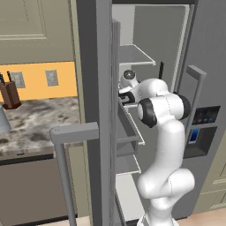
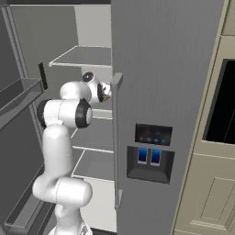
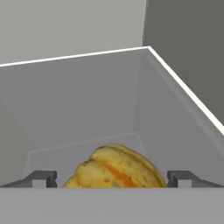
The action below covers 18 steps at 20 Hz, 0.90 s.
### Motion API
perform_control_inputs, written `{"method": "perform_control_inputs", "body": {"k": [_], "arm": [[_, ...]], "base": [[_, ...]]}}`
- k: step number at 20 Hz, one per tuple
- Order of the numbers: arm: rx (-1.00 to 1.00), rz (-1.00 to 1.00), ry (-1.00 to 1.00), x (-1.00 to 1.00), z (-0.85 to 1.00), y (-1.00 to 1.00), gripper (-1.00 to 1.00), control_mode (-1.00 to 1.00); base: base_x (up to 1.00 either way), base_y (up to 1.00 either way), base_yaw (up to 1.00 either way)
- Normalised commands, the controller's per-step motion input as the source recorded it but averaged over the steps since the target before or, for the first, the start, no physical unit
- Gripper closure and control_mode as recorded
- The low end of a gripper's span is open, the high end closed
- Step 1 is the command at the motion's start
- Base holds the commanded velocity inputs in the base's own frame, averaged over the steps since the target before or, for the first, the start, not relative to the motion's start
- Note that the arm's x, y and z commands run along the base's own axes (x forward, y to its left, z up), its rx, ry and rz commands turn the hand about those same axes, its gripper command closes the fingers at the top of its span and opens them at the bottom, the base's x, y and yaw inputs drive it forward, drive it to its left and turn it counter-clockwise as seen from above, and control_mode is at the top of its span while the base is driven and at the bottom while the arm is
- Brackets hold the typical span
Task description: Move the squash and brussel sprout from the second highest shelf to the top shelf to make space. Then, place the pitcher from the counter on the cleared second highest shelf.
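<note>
Gripper [image 3: 112, 179] agape (arm outstretched)

White arm [image 1: 165, 145], dark joints

Open grey fridge door [image 1: 99, 88], orange backsplash [image 1: 39, 81], beige cabinets [image 1: 31, 26], wooden knife block [image 1: 9, 95]

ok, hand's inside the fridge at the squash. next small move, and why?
Probably close the gripper on the squash. In the hand view its fingertips stand wide open on either side of the squash, which sits centred between them on the shelf. If the fingers aren't deep enough, ease forward a touch first.
</note>
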Motion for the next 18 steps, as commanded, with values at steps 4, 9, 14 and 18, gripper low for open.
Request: {"method": "perform_control_inputs", "body": {"k": [4, 9, 14, 18], "arm": [[0.0, -0.03, 0.06, 0.14, -0.33, 0.0, 1.0, -1.0], [0.0, -0.02, 0.13, -0.04, -0.4, 0.0, 1.0, -1.0], [0.0, -0.06, 0.03, -0.34, -0.43, 0.0, 1.0, -1.0], [0.0, -0.02, -0.06, -0.61, -0.38, 0.0, 1.0, -1.0]], "base": [[0.0, 0.0, 0.0], [0.0, 0.0, 0.0], [0.0, 0.0, 0.0], [0.0, 0.0, 0.0]]}}
